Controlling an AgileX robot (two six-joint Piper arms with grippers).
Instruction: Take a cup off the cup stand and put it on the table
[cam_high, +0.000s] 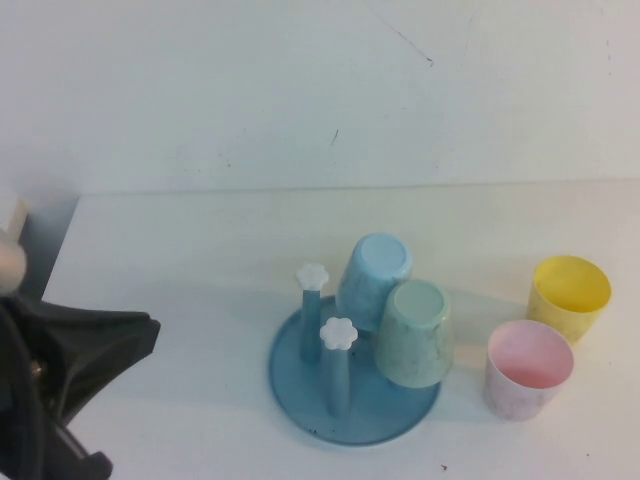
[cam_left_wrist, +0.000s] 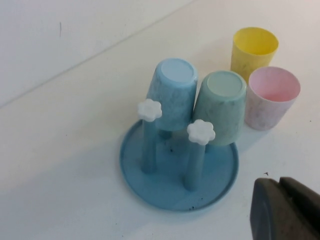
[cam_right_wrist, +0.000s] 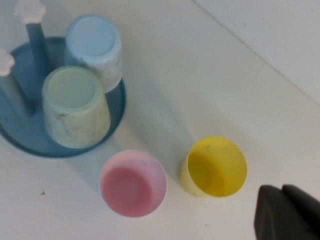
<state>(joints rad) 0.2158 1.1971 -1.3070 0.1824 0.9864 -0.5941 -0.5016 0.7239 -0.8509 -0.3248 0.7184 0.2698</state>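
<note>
The left gripper (cam_left_wrist: 285, 207) hangs at the table's (cam_high: 180, 260) near left corner, fingers pressed together. The stand (cam_high: 300, 385) sits near the front edge. Toward the right edge the cup (cam_high: 569, 293) stands upright; above it, the right gripper (cam_right_wrist: 287, 212), fingers together, empty.

Pegs under the blue cup (cam_high: 373, 280) and green cup (cam_high: 415, 332) are hidden.
</note>
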